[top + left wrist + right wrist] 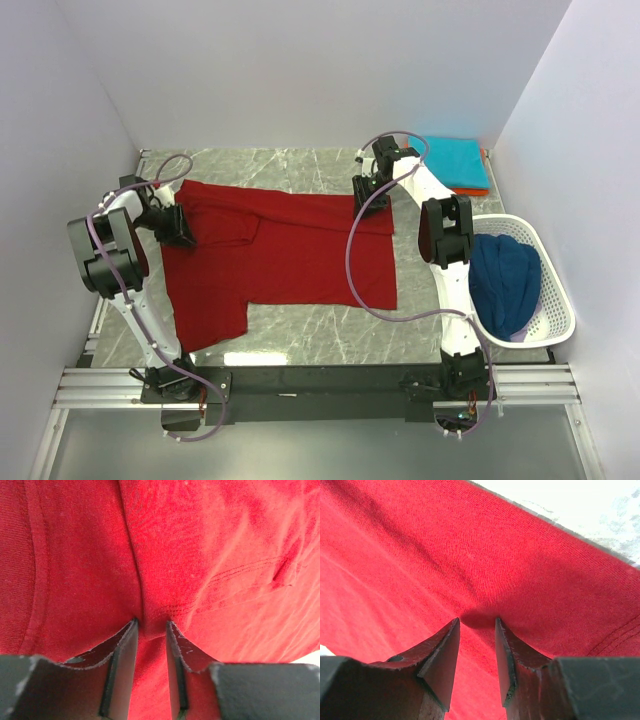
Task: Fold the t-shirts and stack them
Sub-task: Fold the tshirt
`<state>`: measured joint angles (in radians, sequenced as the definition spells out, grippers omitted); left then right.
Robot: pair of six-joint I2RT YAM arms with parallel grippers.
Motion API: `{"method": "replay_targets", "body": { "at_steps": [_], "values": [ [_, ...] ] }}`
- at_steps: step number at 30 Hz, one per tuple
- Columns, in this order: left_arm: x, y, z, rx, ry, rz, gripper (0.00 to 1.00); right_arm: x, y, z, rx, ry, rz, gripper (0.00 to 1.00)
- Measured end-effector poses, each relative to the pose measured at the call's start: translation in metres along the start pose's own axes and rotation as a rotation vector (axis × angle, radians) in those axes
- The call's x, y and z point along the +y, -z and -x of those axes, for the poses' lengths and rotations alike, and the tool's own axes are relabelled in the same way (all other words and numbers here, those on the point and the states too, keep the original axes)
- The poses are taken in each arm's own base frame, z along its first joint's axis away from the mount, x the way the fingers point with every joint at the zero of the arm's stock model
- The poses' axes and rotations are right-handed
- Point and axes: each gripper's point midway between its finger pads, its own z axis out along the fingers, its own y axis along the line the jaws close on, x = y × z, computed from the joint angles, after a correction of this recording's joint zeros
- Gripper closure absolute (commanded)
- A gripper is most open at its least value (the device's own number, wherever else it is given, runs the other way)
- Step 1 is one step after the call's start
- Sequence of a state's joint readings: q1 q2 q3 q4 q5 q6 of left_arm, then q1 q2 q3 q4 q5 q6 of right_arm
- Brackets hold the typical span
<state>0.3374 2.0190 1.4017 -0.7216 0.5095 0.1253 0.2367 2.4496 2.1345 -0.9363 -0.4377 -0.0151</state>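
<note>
A dark red t-shirt (300, 250) lies spread over the middle of the table, one sleeve hanging toward the near left. My left gripper (185, 228) sits on the shirt's left end; in the left wrist view its jaws (151, 624) are part open over a puckered ridge of red cloth (200, 555). My right gripper (368, 195) is at the shirt's far right edge, and its jaws (477, 621) are part open on the red cloth (445, 555) just inside the hem. A folded teal t-shirt (455, 160) rests on an orange one (478, 189) at the far right. A navy blue t-shirt (505, 280) fills the basket.
A white mesh basket (556, 300) stands at the right edge beside the right arm. Grey marble tabletop (320, 340) shows in front of the shirt and beyond the hem (600, 510). White walls close in the left, back and right sides.
</note>
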Motion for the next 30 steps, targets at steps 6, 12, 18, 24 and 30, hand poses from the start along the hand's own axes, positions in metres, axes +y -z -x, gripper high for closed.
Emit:
{"method": "replay_targets", "body": {
  "at_steps": [6, 12, 18, 24, 30],
  "values": [
    [-0.001, -0.001, 0.0, 0.002, 0.004, 0.001, 0.78, 0.0, 0.0, 0.0, 0.0, 0.0, 0.0, 0.58],
    [-0.002, 0.0, 0.001, 0.002, 0.0, 0.003, 0.88, 0.0, 0.0, 0.0, 0.0, 0.0, 0.0, 0.58],
    [-0.005, 0.009, 0.003, -0.008, -0.007, 0.014, 0.99, -0.001, 0.0, 0.0, -0.001, -0.001, -0.001, 0.58],
    [-0.009, 0.025, 0.011, -0.04, -0.032, 0.034, 0.99, -0.001, 0.0, 0.0, -0.001, -0.002, -0.001, 0.58],
    [-0.008, 0.027, 0.01, -0.033, -0.032, 0.044, 0.9, -0.001, 0.0, 0.0, -0.001, -0.005, -0.001, 0.58]
  ]
}}
